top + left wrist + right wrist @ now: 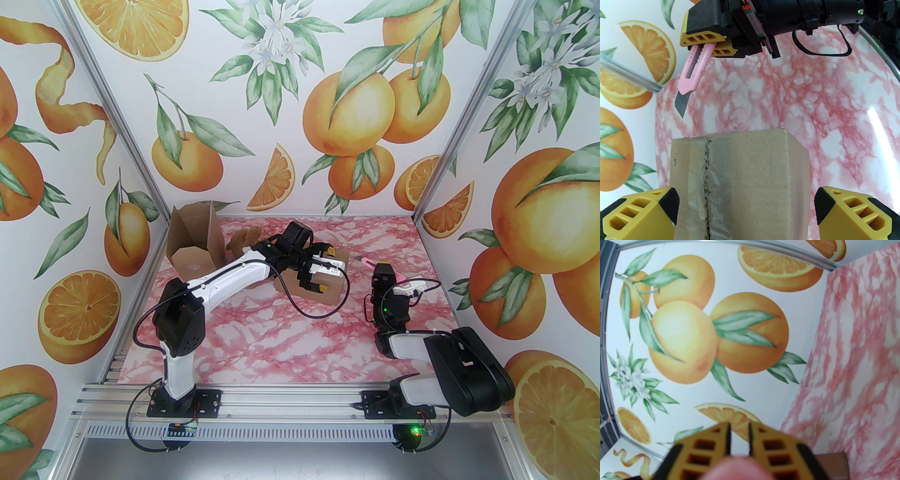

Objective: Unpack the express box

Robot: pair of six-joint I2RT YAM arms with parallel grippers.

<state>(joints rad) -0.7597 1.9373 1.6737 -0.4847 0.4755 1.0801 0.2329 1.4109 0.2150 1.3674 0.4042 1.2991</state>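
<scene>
A small sealed cardboard box (330,296) lies mid-table; its taped seam (706,178) is slit and ragged. My left gripper (328,269) hovers over it, open, with its yellow fingers (846,211) on either side of the box (752,175). My right gripper (381,265) is shut on a pink utility knife (368,260). In the left wrist view that gripper (710,43) holds the knife (693,72) with its blade (680,103) out, in the air just beyond the box's far end. The right wrist view has its fingers (721,439) clamped on the pink handle (738,467).
An opened, empty-looking cardboard box (194,243) stands at the back left corner, with a brown teddy bear (243,239) beside it. The left arm's black cable (304,309) loops onto the pink marbled table (281,337). Patterned walls close in the left, back and right sides.
</scene>
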